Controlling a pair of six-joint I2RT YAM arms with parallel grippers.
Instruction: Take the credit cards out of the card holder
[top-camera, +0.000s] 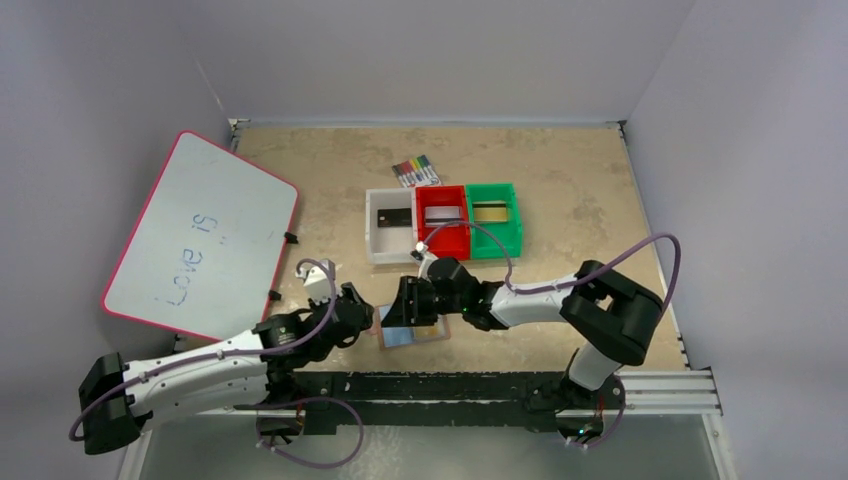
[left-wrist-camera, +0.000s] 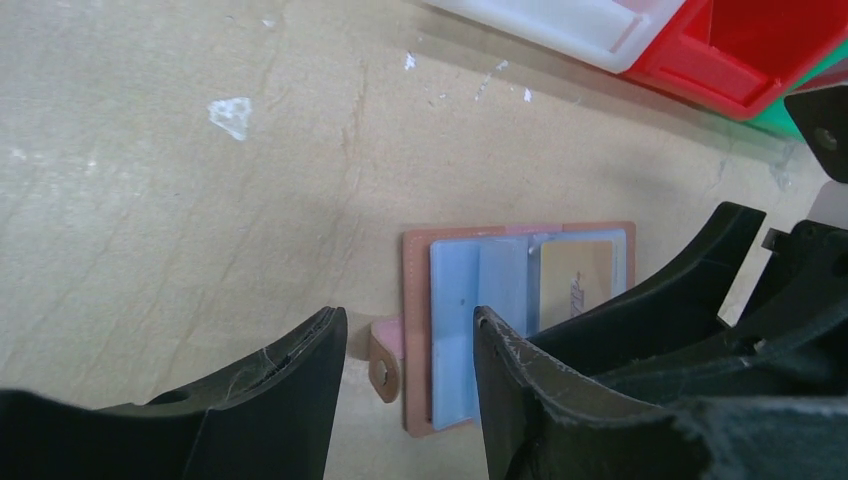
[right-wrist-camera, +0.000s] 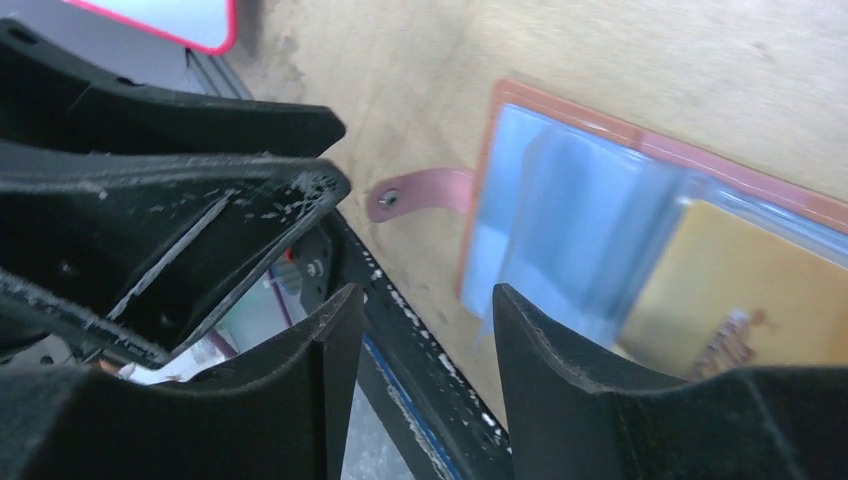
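Note:
The card holder (top-camera: 412, 336) lies open and flat on the table near the front edge, with its tan rim, strap tab (left-wrist-camera: 384, 366) and light-blue pockets showing. A gold credit card (left-wrist-camera: 577, 286) sits in its right pocket and also shows in the right wrist view (right-wrist-camera: 725, 290). My left gripper (left-wrist-camera: 410, 335) is open and straddles the holder's left edge by the tab. My right gripper (right-wrist-camera: 425, 300) is open and empty, low over the holder's left half (right-wrist-camera: 560, 200), facing the left gripper. Other cards lie in the bins: black (top-camera: 392, 217), silver (top-camera: 443, 212) and gold (top-camera: 490, 211).
A white bin (top-camera: 372, 228), a red bin (top-camera: 446, 243) and a green bin (top-camera: 498, 243) stand in a row behind the holder. A pack of markers (top-camera: 415, 170) lies behind them. A red-rimmed whiteboard (top-camera: 200, 235) lies at the left. The table's front rail (top-camera: 450, 385) is just in front of the holder.

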